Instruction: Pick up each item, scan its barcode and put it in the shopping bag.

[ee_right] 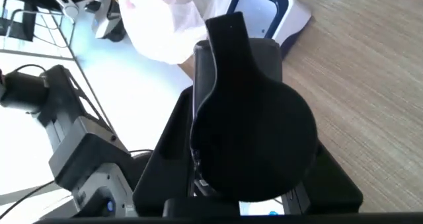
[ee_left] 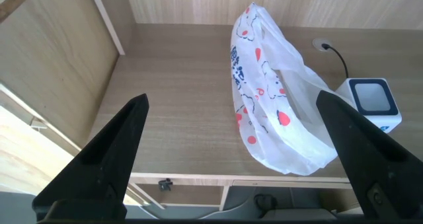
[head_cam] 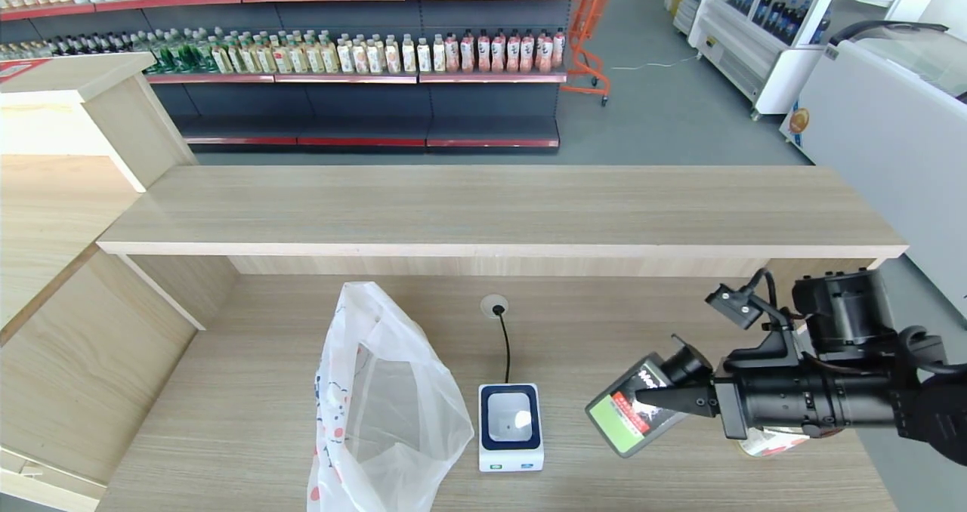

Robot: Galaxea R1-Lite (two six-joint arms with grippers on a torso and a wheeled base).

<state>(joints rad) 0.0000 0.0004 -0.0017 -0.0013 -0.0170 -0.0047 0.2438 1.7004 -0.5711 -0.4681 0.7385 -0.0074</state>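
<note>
Right arm reaches in level from the robot's right, low over the counter (head_cam: 227, 421). Right gripper (head_cam: 668, 384) is clamped on a flat bottle (head_cam: 631, 417), which sticks out past the fingertips, just right of the scanner (head_cam: 511, 425) and clear of it. Label face is tilted upward (long axis unclear), free end toward the scanner. Left gripper (ee_left: 231, 164) is spread wide short of the shopping bag (head_cam: 378, 414).
</note>
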